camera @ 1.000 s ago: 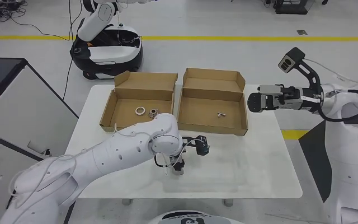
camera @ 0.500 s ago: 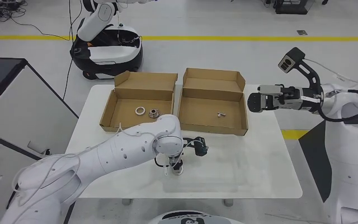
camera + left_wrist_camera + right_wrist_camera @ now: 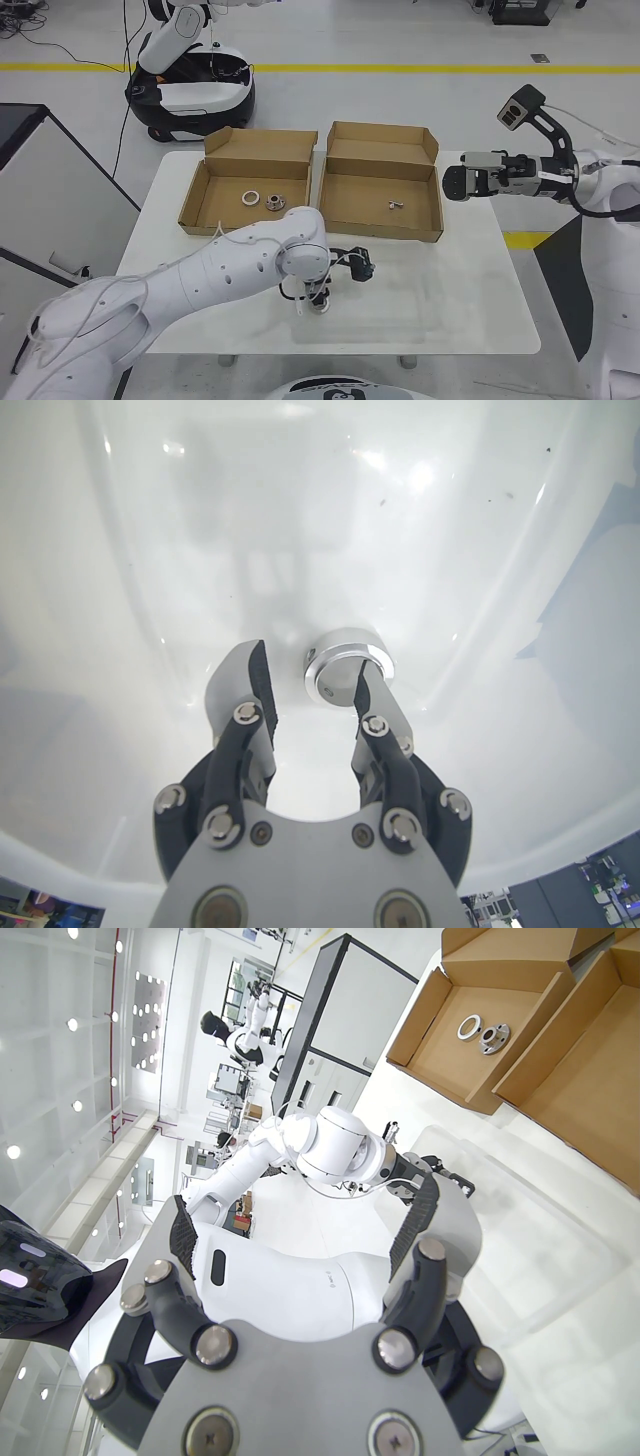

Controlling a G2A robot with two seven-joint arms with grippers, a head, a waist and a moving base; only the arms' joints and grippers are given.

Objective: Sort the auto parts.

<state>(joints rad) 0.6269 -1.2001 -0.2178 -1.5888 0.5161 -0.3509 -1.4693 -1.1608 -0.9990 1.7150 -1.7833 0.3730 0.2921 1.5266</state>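
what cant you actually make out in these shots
Top view: silver round part under the left claw, mostly hidden by the wrist.
Left wrist view: one finger covers part of it; contact unclear.
Top view: small part lying alone in a box, too small to identify.

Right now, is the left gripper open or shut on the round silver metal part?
Open. The fingers of the left gripper stand apart; one overlaps the silver part, the other is clear.

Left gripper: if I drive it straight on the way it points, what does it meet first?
Probably the silver ring on the white table. It lies just ahead of the left gripper, whose jaws stand open, one tip overlapping its rim. Depth is unclear.
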